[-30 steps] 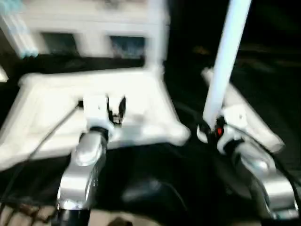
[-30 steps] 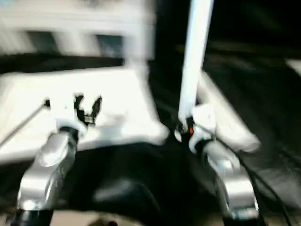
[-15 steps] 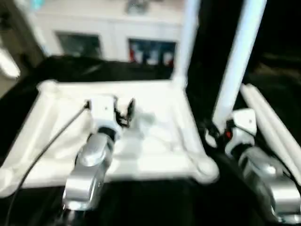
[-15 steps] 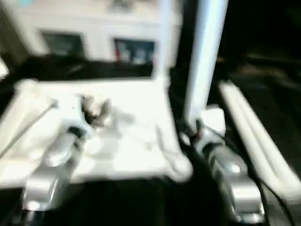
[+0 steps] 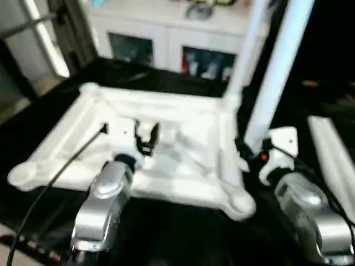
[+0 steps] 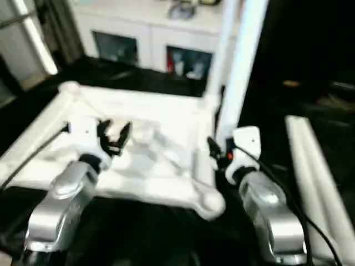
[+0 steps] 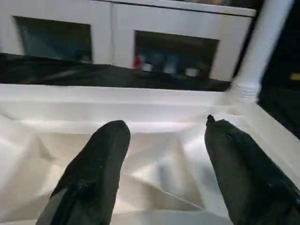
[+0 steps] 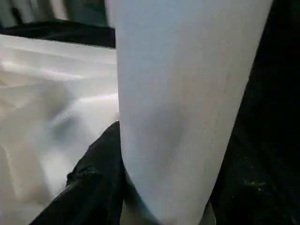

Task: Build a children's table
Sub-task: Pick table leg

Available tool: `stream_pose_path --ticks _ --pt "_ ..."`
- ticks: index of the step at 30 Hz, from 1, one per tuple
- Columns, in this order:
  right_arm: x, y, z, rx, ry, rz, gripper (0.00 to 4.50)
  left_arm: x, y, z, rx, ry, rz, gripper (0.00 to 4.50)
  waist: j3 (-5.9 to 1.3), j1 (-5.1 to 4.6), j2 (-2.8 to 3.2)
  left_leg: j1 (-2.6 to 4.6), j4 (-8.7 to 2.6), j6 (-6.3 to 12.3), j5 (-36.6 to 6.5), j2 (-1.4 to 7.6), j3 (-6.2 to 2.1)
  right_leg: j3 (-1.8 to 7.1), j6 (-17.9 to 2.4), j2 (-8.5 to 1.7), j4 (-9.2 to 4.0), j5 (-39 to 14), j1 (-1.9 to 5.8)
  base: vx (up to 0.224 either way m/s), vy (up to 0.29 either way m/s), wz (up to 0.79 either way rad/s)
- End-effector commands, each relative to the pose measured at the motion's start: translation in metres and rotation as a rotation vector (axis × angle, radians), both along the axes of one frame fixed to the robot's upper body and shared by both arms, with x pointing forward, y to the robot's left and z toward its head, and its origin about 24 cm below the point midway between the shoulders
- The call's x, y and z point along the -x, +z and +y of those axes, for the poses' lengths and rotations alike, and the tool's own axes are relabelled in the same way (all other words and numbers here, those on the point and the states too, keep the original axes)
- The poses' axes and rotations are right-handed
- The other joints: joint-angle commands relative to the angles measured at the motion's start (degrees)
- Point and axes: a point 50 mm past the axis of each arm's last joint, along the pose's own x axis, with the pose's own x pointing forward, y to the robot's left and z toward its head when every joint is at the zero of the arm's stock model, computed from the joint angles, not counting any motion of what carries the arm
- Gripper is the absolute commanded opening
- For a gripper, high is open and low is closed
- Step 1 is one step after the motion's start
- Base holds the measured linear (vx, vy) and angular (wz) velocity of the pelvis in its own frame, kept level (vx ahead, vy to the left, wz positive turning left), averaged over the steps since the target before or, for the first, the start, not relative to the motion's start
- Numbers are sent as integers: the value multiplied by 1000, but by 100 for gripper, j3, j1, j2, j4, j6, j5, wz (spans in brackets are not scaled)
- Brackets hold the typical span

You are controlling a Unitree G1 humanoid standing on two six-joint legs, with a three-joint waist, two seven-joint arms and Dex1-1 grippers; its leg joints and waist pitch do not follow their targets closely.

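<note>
upturned white tabletop (image 5: 183,138), one leg (image 5: 247,50) socketed

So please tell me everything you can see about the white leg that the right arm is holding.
The long white plastic tube leg stands nearly upright, leaning slightly, its top beyond the frame. It looks smooth and round. The right end effector grips its lower end, just beside the right edge of the upturned white ribbed table top. It sits in no socket.

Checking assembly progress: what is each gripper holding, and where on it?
Right gripper grips a white table leg near its lower end. Left gripper is open, holding nothing.
</note>
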Motion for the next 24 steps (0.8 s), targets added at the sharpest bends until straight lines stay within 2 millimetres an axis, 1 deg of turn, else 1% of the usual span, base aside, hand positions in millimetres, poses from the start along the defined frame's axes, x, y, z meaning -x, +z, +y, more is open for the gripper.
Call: stream_pose_path --ticks 1,2,3,4,5,6,7,8,9,10,11,12,13,14,15,16,17,18,19,20,21,22,23,24 --pt "3 3 4 -11 8 0 191 -1 -1 4 12 8 16 304 -447 -40 128 458 -676 1141 731 1529 -534 198 1257 -971 9 -1823 -197 -93 -119 -63" --pt "5 2 5 -3 8 5 191 -1 -1 5 12 10 20 304 -422 -65 112 505 -756 1229 748 1624 -323 89 813 -1091 380 -1415 -336 -81 -66 -55" --pt "6 2 5 4 5 8 191 -1 -2 5 8 12 20 304 -320 -127 -111 448 -771 960 438 1275 214 56 99 -1158 397 -804 -410 -81 -66 -55" --pt "6 1 4 7 1 10 191 0 -2 5 4 11 18 304 -244 -144 -315 357 -566 579 -315 829 580 266 82 -1143 -118 -1550 -390 -43 -55 -51" --pt "6 1 4 -5 -13 12 191 0 -1 5 1 1 11 304 -281 106 -503 -58 449 114 -1122 283 225 1277 890 -1879 -777 -4603 150 -10 -41 -30" --pt "6 1 3 -13 -22 15 191 0 -1 5 2 -2 11 304 -263 134 -542 -449 599 -29 -563 136 -179 1426 1228 -1827 -624 -5015 421 -1 -57 -65" --pt "6 1 3 -13 -24 16 191 0 -1 5 3 -2 11 304 -287 140 -394 -523 591 -173 120 97 -455 1081 1619 -1809 -518 -4432 343 -18 -30 -48" --pt "6 1 2 -10 -29 16 191 0 -1 5 4 -1 13 304 -310 26 -438 -514 656 -153 158 58 -488 1075 1574 -1781 -552 -4308 251 -69 4 -53" --pt "6 1 2 -15 -34 14 191 0 -1 5 4 -1 10 304 -273 -66 -406 -439 684 -217 272 -5 -510 927 1269 -1691 -656 -4496 171 -78 20 -19" --pt "6 2 2 -14 -34 15 191 0 -1 5 -3 3 12 304 -264 -110 -393 -379 695 -229 312 -19 -502 910 1106 -1658 -747 -4754 85 -103 95 -10" --pt "6 2 2 -12 -32 17 191 1 -1 5 -15 9 16 304 -153 -289 -326 -225 656 -267 214 73 -530 699 705 -1710 -973 -5689 -64 -110 165 -11" --pt "6 2 3 -9 -30 19 191 1 -1 6 -25 14 19 304 -133 -375 -324 -102 615 -245 51 104 -531 564 628 -1697 -1043 -5910 -143 -110 165 -11" --pt "6 2 3 -3 -22 19 191 1 0 5 -34 0 6 304 -106 -564 -90 281 226 -229 -1034 252 -647 28 392 -1481 -983 -5571 -214 -149 232 -11" --pt "5 2 4 0 -17 18 191 1 1 4 -40 -12 -5 304 -71 -752 141 405 -243 -364 -2324 373 -765 -478 468 -1049 -823 -4528 -195 -112 263 -9" --pt "5 3 4 5 -7 18 191 1 2 3 -42 -5 -14 304 -18 -679 332 -464 -1402 -407 -4636 1012 -1262 -461 344 -825 738 -1597 463 -112 263 -9" --pt "4 3 4 16 2 16 191 1 3 2 -16 4 -14 304 57 -617 320 -431 -1460 -509 -5019 1131 -1221 -425 275 -818 699 -839 310 -67 233 4" --pt "4 3 4 20 5 16 191 1 3 2 -5 9 -12 304 -128 -781 381 102 -1352 -535 -4609 1331 -1495 -326 274 -856 712 -623 137 -39 148 2" --pt "2 4 3 31 11 15 191 1 3 1 16 19 -5 304 -122 -808 452 118 -1394 -711 -3713 1359 -1587 -326 191 -831 780 -920 120 -39 148 2" --pt "0 4 2 43 12 11 191 2 1 0 39 16 14 304 -226 -862 420 231 -1231 -486 -2448 1172 -1632 -305 159 -801 726 -1272 127 -36 74 -21" --pt "-2 5 0 57 15 5 191 1 -1 -2 34 12 34 304 -289 -858 393 284 -1174 -255 -1863 1040 -1607 -270 92 -804 612 -1303 175 -88 36 -34" --pt "-3 6 -2 57 15 5 191 1 -1 -2 22 11 34 304 -392 -873 317 320 -1128 247 -467 845 -1631 -161 -77 -846 393 -1083 289 -88 36 -34" --pt "-4 6 -3 59 17 6 191 1 -1 -2 17 12 30 304 -405 -843 228 218 -1109 424 106 707 -1599 -68 -186 -906 222 -826 446 -93 -29 -43" --pt "-4 6 -3 60 18 6 191 1 -1 -2 15 12 28 304 -454 -685 -16 -402 -761 434 1088 340 -1205 229 -481 -1416 -207 234 929 -128 -72 -31" --pt "-6 7 -5 72 26 2 191 1 0 -1 14 22 25 304 -438 -427 -139 -454 -528 100 841 114 -700 208 148 -1619 -435 333 875 -128 -72 -31"
